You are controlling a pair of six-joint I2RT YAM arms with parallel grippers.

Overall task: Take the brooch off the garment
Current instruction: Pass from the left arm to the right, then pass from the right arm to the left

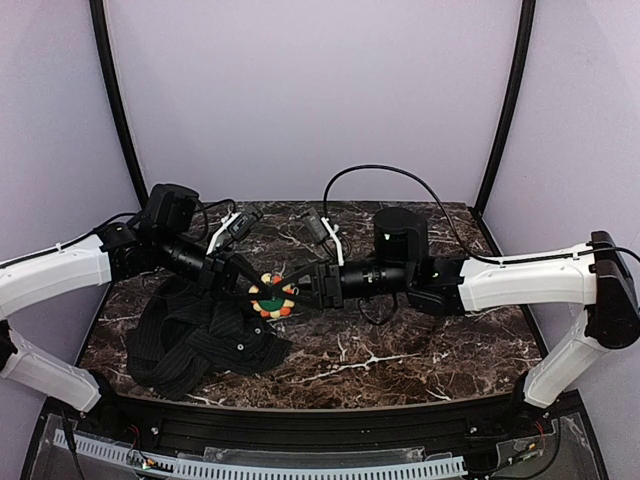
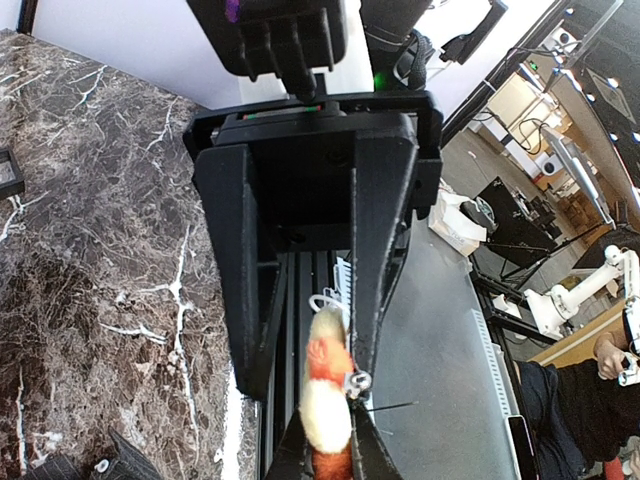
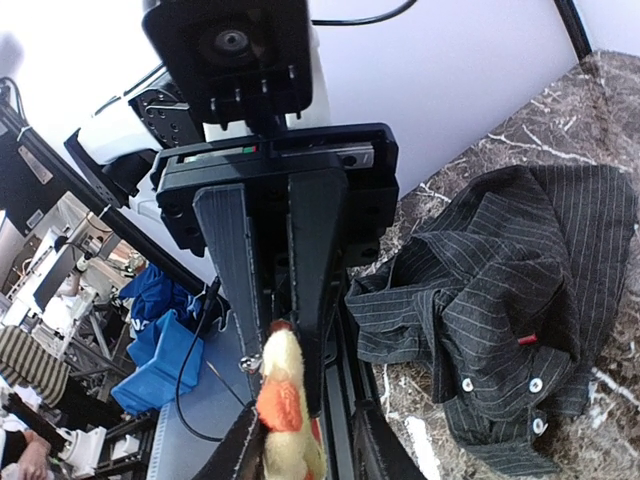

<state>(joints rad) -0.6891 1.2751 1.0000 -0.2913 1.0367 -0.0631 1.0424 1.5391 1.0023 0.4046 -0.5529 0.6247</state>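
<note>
Left hand (image 2: pixel 328 450) is closed on the brooch (image 2: pixel 325 385), gripping it edge-on at the fingertips; orange and cream petals show, with a small metal fitting on one side. Right hand (image 3: pixel 305 445) meets it head-on, fingers standing apart on either side of the brooch with a gap visible along one finger, so it is not clamped. The brooch sits between the two hands, apart from the garment (image 3: pixel 500 300), which lies crumpled on the dark marble tabletop (image 1: pixel 400 350) toward the left arm's side, pale buttons showing.
</note>
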